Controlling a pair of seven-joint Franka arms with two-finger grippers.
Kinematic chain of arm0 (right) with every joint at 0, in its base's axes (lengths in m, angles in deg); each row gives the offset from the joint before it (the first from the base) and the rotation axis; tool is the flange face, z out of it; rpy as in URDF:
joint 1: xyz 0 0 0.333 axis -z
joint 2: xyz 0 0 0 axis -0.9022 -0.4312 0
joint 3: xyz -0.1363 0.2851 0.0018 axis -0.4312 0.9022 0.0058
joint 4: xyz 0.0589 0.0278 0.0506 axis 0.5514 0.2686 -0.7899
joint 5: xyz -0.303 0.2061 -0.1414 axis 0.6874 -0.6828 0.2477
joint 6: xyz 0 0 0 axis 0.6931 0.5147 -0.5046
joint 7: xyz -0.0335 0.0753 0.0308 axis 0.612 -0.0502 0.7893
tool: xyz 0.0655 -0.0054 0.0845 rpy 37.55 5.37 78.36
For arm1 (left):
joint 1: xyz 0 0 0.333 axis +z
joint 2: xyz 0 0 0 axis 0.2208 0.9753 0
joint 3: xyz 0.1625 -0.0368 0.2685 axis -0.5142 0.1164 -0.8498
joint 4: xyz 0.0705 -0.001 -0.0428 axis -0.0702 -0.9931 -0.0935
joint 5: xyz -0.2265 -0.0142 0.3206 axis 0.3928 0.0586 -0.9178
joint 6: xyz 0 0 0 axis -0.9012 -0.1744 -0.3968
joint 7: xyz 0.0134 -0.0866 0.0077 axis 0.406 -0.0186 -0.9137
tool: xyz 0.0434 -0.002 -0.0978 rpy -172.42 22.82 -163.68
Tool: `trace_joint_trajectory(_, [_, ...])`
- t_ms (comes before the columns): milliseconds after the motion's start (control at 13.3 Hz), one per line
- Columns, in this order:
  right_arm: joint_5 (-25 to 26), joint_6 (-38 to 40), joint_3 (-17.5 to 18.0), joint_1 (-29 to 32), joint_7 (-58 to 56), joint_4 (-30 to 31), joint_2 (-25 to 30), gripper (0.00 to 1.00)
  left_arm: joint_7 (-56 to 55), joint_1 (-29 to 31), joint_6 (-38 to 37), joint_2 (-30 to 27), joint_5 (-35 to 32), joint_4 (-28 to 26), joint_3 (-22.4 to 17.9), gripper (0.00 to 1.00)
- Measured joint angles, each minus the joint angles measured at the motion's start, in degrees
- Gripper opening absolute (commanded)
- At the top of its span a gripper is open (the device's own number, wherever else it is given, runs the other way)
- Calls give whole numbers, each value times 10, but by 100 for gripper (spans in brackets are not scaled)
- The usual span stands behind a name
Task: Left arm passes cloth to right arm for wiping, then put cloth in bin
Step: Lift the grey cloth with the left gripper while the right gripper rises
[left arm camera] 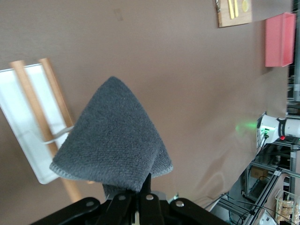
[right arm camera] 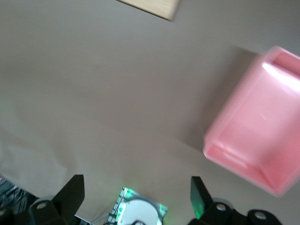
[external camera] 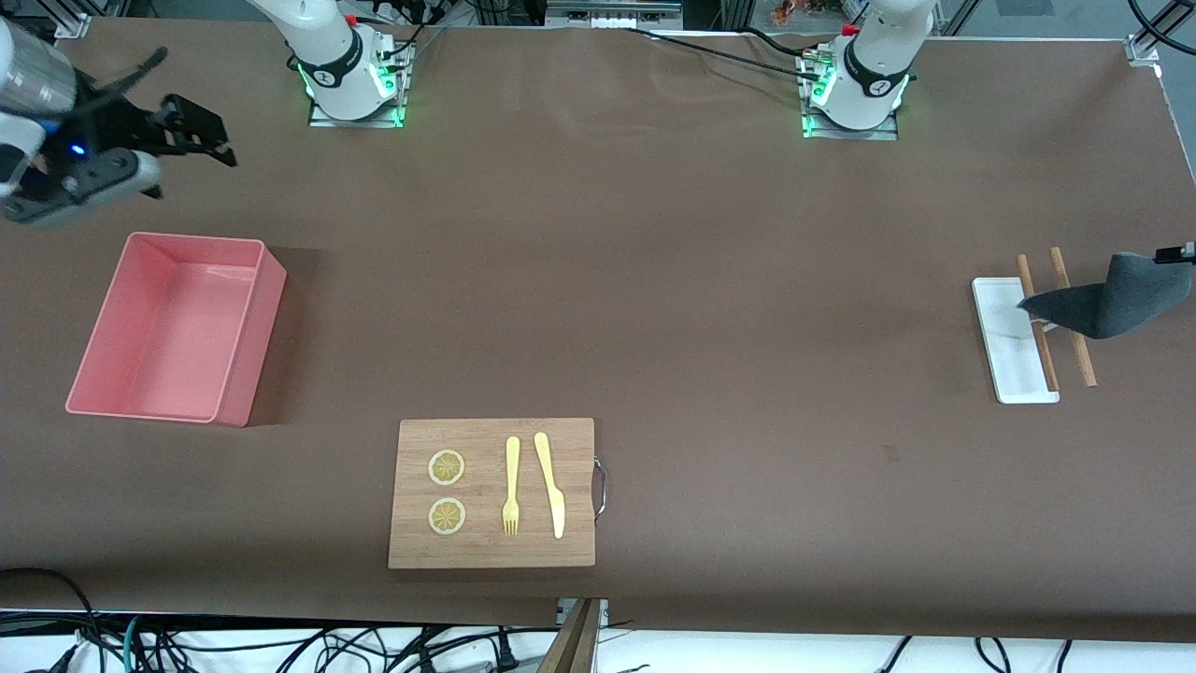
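The dark grey cloth (external camera: 1117,299) hangs in the air over the white tray and chopsticks at the left arm's end of the table. My left gripper (external camera: 1175,252) is shut on its top corner, mostly cut off by the picture's edge. In the left wrist view the cloth (left arm camera: 115,136) drapes as a cone from the left gripper (left arm camera: 140,187). The pink bin (external camera: 260,327) stands at the right arm's end. My right gripper (external camera: 220,140) hovers open and holds nothing, above the table beside the bin. In the right wrist view the right gripper (right arm camera: 136,192) has wide-apart fingers, with the bin (right arm camera: 262,140) below.
A white tray (external camera: 1004,365) with two wooden chopsticks (external camera: 1074,327) across it lies under the cloth. A wooden board (external camera: 492,551) near the front camera carries two lemon slices (external camera: 447,467), a yellow fork (external camera: 511,486) and knife (external camera: 551,486). Brown table cover lies between.
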Motion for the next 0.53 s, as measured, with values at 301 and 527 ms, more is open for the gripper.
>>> trace_joint_trajectory(301, [-122,-120,-2,6,-213,106,-17,100,-253,-152,-4,-58,-13,-1,3,0])
trace_joint_trajectory(527, [-224,-165,-1,7,-358,162,-24,99,-378,-241,-3,-59,-9,-2,23,0])
